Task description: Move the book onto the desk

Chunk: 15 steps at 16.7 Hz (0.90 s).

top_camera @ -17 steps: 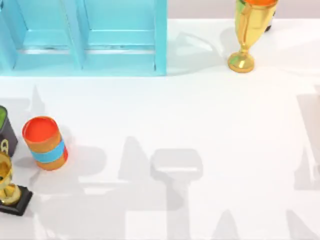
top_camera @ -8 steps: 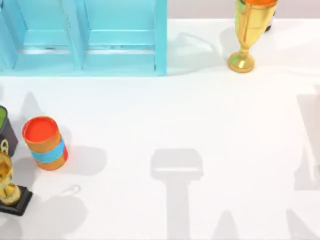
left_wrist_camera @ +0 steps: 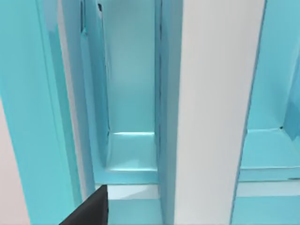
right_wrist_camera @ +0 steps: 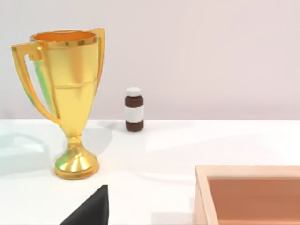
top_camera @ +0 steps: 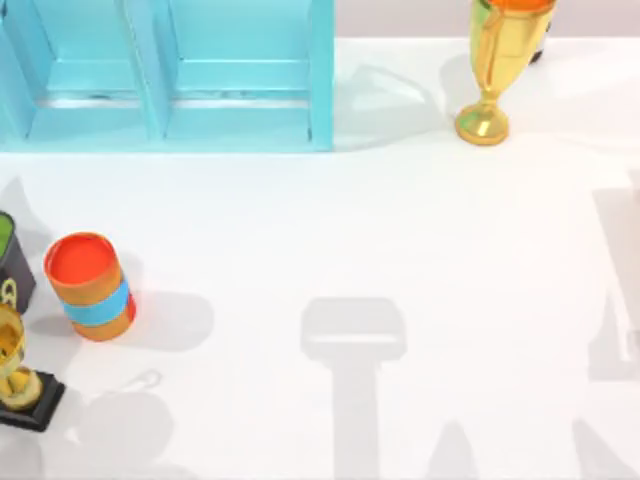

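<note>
In the left wrist view a wide grey-white band (left_wrist_camera: 220,117) with a darker teal strip beside it stands upright among the light-blue shelf walls. It looks like the book's page edge and cover, seen close up. A dark corner of my left gripper (left_wrist_camera: 89,211) shows just short of the shelf. The white desk (top_camera: 400,220) spreads out in front of the shelf in the top view. A dark corner of my right gripper (right_wrist_camera: 91,208) hangs low over the desk near a gold trophy (right_wrist_camera: 70,93).
The light-blue shelf unit (top_camera: 170,70) lines the back left. An orange can (top_camera: 90,285), a dark container (top_camera: 10,260) and a trophy on a black base (top_camera: 20,375) crowd the left edge. A brown bottle (right_wrist_camera: 134,110) and a wooden tray (right_wrist_camera: 248,194) lie at the right.
The arm shadows on the desk's left half have thinned and slid toward the left edge. The can, the trophies and the shelf have stayed where they were.
</note>
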Motion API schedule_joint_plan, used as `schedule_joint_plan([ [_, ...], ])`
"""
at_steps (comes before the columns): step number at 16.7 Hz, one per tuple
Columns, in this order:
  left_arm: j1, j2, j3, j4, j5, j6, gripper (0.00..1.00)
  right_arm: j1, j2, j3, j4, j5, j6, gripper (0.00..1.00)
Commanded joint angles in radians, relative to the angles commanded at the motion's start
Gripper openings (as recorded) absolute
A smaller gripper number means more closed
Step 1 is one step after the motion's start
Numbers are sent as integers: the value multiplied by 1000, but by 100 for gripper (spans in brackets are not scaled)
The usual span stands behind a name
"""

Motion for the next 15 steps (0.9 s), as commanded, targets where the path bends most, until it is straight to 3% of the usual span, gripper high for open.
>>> schedule_joint_plan([
  [6, -46, -16, 42, -46, -48, -12, 100, 0, 0, 0, 0, 0, 0, 100],
  [11, -133, 86, 247, -148, -131, -22, 100, 0, 0, 0, 0, 0, 0, 100],
  [15, -134, 200, 405, -188, -130, -21, 100, 0, 0, 0, 0, 0, 0, 100],
])
